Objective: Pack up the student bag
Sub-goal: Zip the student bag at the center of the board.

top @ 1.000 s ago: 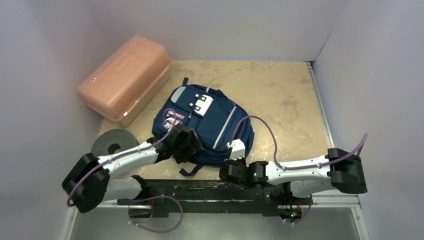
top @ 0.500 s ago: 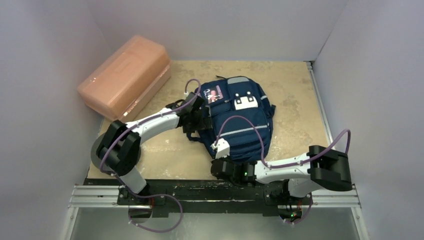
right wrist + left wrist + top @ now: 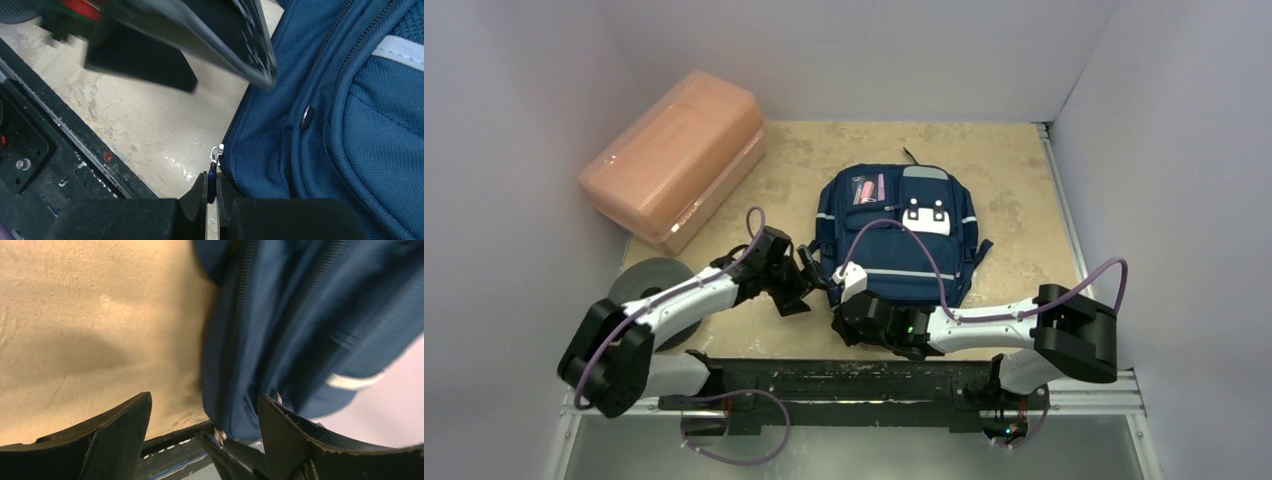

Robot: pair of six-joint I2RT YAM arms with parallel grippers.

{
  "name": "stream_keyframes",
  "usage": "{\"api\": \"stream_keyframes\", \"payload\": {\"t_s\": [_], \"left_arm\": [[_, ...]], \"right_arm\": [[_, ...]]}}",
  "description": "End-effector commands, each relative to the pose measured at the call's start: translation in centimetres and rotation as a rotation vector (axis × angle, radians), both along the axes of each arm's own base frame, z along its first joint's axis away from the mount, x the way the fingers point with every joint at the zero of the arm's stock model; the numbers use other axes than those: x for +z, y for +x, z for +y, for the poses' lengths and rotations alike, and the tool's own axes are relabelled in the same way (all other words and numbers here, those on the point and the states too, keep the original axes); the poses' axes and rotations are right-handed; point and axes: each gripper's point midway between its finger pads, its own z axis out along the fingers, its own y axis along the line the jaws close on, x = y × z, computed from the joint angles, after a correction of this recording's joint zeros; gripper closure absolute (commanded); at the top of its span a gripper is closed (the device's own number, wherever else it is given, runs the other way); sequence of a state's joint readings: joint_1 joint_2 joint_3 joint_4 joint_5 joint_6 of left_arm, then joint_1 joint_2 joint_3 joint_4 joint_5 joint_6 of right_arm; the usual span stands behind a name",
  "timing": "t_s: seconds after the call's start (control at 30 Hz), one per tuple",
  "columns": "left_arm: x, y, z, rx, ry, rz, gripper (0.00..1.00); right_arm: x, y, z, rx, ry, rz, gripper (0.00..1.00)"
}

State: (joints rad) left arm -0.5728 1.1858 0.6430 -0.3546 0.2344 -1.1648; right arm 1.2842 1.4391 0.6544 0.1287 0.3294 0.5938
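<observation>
Student bag [image 3: 902, 240] flat on the table [image 3: 1014, 190], both grippers at its near left corner.
The navy bag lies front-up mid-table, top toward the far wall, well apart from the salmon-pink box [image 3: 674, 155]. The right gripper [image 3: 212, 186] has its jaws pressed together on a zip pull [image 3: 215, 156] at the bag's corner. The left gripper [image 3: 204, 405] has its jaws spread beside the bag's left edge.

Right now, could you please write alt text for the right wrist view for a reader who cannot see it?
The right gripper has its jaws shut on the zip pull at a corner of the navy student bag, which fills the right side. Beige table lies left.
</observation>
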Motion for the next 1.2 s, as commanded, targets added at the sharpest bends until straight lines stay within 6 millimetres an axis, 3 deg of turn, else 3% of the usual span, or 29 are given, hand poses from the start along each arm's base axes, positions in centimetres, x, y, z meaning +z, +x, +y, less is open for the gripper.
{"api": "stream_keyframes", "payload": {"t_s": [0.0,0.17,0.23,0.27,0.33,0.53,0.63,0.87,1.0,1.07,1.13,1.17], "left_arm": [[-0.2,0.8,-3.7,-0.011,-0.167,0.089,0.25],[-1.7,2.8,-5.0,-0.013,-0.194,0.052,0.42],[-1.6,4.0,-5.0,-0.011,-0.187,-0.001,0.61],[-1.8,4.7,-4.5,0.003,-0.164,-0.014,0.79],[-1.9,6.1,-2.7,0.027,-0.122,-0.043,1.00],[-1.5,8.8,6.5,0.128,0.169,-0.104,1.00],[-0.6,9.4,9.1,0.143,0.232,-0.141,1.00],[0.4,9.7,10.7,0.136,0.276,-0.172,1.00],[0.7,9.8,11.2,0.121,0.284,-0.180,1.00],[1.0,9.7,10.9,0.096,0.269,-0.190,1.00],[1.4,9.2,9.8,0.048,0.220,-0.186,0.99],[1.5,8.8,9.4,0.021,0.198,-0.181,0.91]], "right_arm": [[4.2,-1.1,3.8,0.120,0.120,-0.011,1.00],[3.3,-0.7,3.0,0.102,0.042,-0.018,1.00],[3.0,-0.4,2.6,0.090,0.001,-0.022,1.00],[2.9,-0.1,2.4,0.078,-0.025,-0.029,1.00],[2.2,0.1,1.4,0.061,-0.118,-0.033,1.00],[1.9,-1.1,-0.5,0.117,-0.235,-0.019,1.00],[1.2,-1.9,-2.9,0.082,-0.252,0.026,1.00],[-3.3,-5.3,-10.9,-0.190,-0.395,0.329,1.00],[-3.3,-5.1,-15.2,-0.392,-0.444,0.357,1.00],[-2.6,-4.2,-15.7,-0.441,-0.420,0.318,1.00],[-0.7,-2.5,-13.9,-0.397,-0.354,0.226,1.00],[0.3,-1.8,-12.3,-0.354,-0.296,0.186,1.00]]}}
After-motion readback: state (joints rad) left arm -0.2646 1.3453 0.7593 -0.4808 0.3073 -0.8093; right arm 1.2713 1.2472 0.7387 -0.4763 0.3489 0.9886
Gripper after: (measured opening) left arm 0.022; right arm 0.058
